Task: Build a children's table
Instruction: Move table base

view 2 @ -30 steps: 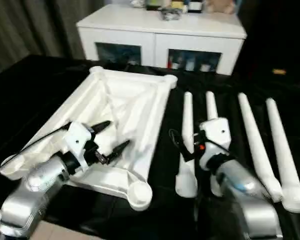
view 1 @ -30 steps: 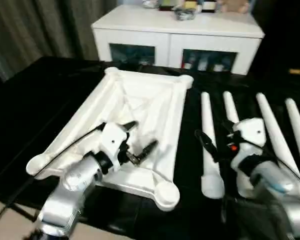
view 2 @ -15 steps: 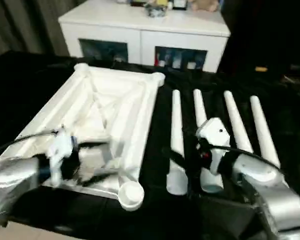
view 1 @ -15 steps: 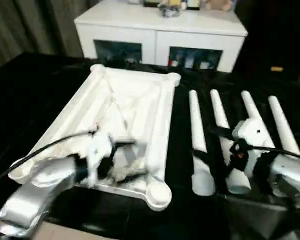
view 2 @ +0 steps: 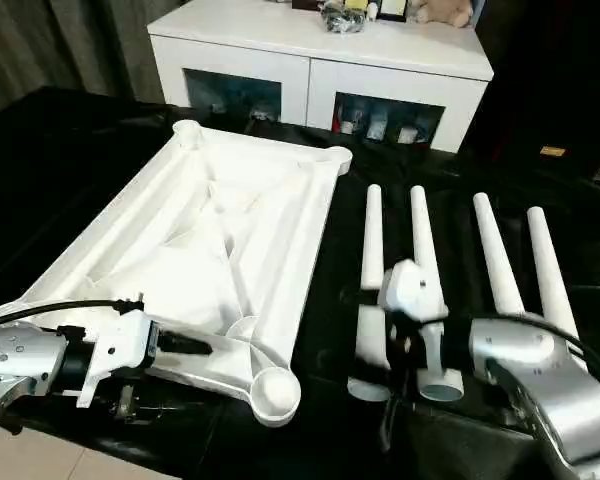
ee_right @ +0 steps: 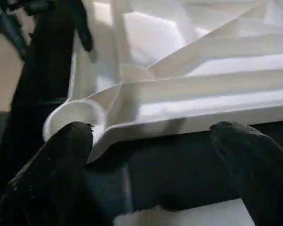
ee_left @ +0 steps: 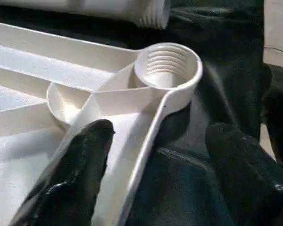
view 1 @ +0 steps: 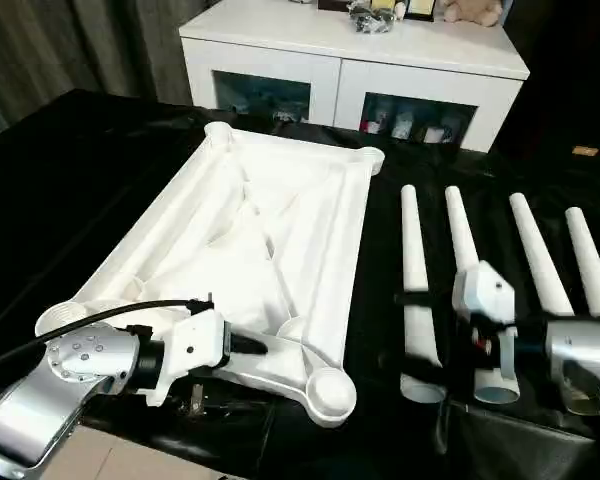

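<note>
tabletop (view 1: 260, 230) lies ribbed underside up on the black cloth (view 1: 70, 170), four legs (view 1: 414, 275) beside it. left gripper (ee_left: 155, 155) spreads empty astride its near rim; right gripper (ee_right: 151, 155) gapes wide, empty.

Head cameras: high, facing forward and down over the counter (view 1: 100, 150). Wrist cameras: low, close, looking along each arm's fingers. All share the tabletop's threaded corner socket (ee_left: 167, 66).

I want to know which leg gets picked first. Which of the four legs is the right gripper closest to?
The leftmost leg. The right gripper's fingers reach over it near its wide threaded end, with the second leg from the left just beside it; the two rightmost legs lie farther away.
</note>
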{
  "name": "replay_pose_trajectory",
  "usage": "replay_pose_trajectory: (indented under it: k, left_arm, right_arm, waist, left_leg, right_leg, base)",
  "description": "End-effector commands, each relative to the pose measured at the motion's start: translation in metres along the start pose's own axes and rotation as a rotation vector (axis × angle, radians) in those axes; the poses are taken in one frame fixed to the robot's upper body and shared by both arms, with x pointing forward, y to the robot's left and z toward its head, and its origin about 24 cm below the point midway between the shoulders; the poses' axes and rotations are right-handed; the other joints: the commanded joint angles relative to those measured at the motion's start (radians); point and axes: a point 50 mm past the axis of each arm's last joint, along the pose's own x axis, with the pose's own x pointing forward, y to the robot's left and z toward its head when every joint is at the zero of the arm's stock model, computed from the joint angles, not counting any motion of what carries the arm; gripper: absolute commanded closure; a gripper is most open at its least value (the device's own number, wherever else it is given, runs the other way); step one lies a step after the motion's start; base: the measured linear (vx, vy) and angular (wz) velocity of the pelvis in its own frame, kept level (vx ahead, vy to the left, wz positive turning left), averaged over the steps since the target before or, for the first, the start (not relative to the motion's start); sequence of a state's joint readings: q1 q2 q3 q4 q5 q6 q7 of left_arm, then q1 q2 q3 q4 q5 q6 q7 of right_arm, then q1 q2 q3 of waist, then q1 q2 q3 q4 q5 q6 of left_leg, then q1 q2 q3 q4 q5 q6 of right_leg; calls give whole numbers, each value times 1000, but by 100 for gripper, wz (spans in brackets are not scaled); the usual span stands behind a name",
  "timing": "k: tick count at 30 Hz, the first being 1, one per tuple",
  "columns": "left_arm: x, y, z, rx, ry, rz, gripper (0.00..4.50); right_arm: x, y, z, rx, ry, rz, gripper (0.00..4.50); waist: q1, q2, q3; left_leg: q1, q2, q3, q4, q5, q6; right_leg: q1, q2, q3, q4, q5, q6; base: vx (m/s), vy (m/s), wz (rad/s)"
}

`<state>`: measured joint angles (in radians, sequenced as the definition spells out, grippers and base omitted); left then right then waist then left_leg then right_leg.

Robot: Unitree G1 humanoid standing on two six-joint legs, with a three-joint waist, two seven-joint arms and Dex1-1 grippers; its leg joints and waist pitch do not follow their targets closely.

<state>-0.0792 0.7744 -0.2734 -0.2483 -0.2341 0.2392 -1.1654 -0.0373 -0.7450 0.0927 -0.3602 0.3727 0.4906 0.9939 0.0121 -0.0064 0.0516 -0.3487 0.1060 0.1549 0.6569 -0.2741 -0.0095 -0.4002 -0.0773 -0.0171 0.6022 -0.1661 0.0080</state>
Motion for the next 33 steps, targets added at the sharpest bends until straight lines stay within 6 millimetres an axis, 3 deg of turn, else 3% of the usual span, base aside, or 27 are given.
replay_pose_trajectory:
  k: [1, 2, 3, 7, 14, 18, 22, 25, 27, 28, 29, 30, 31, 33]
  left_arm:
    - [1, 1, -2, 23, 35, -29, 116]
    - [2, 1, -4, 30, 48, -36, 125]
    - [3, -1, -8, 37, 84, -58, 136]
    - [3, -3, -17, 59, 155, -101, 171]
    - [9, 5, -26, 90, 188, -75, 225]
    - [12, 14, -26, 99, 182, -26, 248]
    - [15, 22, -26, 98, 178, 8, 285]
    - [16, 25, -26, 96, 178, 36, 302]
    - [17, 26, -26, 95, 177, 53, 324]
    - [18, 29, -27, 84, 176, 83, 327]
    - [18, 30, -27, 78, 172, 97, 329]
    - [19, 30, -27, 67, 167, 108, 329]
    - [20, 30, -27, 43, 151, 129, 354]
    - [24, 29, -27, 13, 136, 150, 359]
  right_arm:
    - [0, 1, 2, -38, 17, 13, 0]
    - [0, 1, 1, -38, 22, 14, 0]
    - [-1, 3, 0, -37, 27, 17, 0]
    - [-3, 8, -1, -33, 42, 35, 0]
    - [0, 18, -6, -25, 70, 42, 0]
    - [1, 20, -9, -20, 78, 12, 0]
    - [4, 21, -12, -18, 83, -11, 0]
    - [6, 22, -14, -18, 86, -31, 0]
    - [7, 22, -13, -17, 83, -46, 0]
    - [8, 19, -13, -15, 77, -80, 0]
    - [8, 18, -13, -15, 74, -97, 0]
    - [8, 17, -13, -15, 74, -108, 0]
    - [7, 15, -14, -16, 78, -131, 0]
    - [7, 12, -16, -14, 78, -162, 0]
  waist:
    - [-1, 3, -37]
    - [-1, 1, -37]
    - [-2, 7, -37]
    - [-4, 1, -37]
    - [-10, -4, -40]
    - [-9, 2, -43]
    - [-8, 0, -41]
    - [-3, 2, -41]
    - [-4, 4, -40]
    - [-3, 18, -39]
    - [-5, 10, -38]
    - [-5, 9, -39]
    - [-6, 20, -39]
    - [-10, 13, -39]
  left_leg:
    - [4, 111, -46, -122, -249, 15]
    - [3, 110, -46, -123, -247, 14]
    - [1, 111, -48, -123, -252, 12]
    - [0, 112, -50, -124, -264, 14]
    - [-5, 113, -49, -121, -208, 30]
    - [-2, 113, -48, -119, -190, 30]
    - [-2, 114, -48, -121, -213, 25]
    - [9, 113, -42, -118, -231, 20]
    - [5, 114, -41, -120, -228, 19]
    - [5, 115, -42, -123, -245, 9]
    - [6, 115, -40, -124, -270, 0]
    - [5, 115, -40, -123, -274, -3]
    - [4, 116, -41, -125, -277, -14]
    - [0, 115, -40, -125, -282, -15]
  right_leg:
    - [33, -77, 45, -63, -328, -243]
    - [33, -77, 45, -64, -326, -241]
    - [34, -78, 45, -64, -328, -238]
    - [34, -80, 47, -69, -365, -220]
    - [38, -80, 46, -63, -292, -245]
    - [38, -81, 46, -60, -263, -257]
    - [37, -83, 46, -62, -279, -261]
    - [29, -80, 48, -67, -288, -261]
    - [31, -79, 48, -66, -275, -265]
    - [31, -78, 47, -66, -290, -261]
    - [29, -77, 46, -69, -318, -251]
    - [30, -78, 47, -69, -324, -248]
    - [31, -78, 47, -68, -324, -246]
    - [34, -78, 47, -69, -343, -236]
  base:
    - [0, 0, 0]
    - [0, 0, 0]
    - [0, 0, 0]
    - [0, 0, 0]
    - [0, 0, 0]
    - [0, 0, 0]
    - [0, 0, 0]
    - [0, 0, 0]
    - [0, 0, 0]
    - [0, 0, 0]
    - [0, 0, 0]
    - [0, 0, 0]
    - [0, 0, 0]
    - [0, 0, 0]
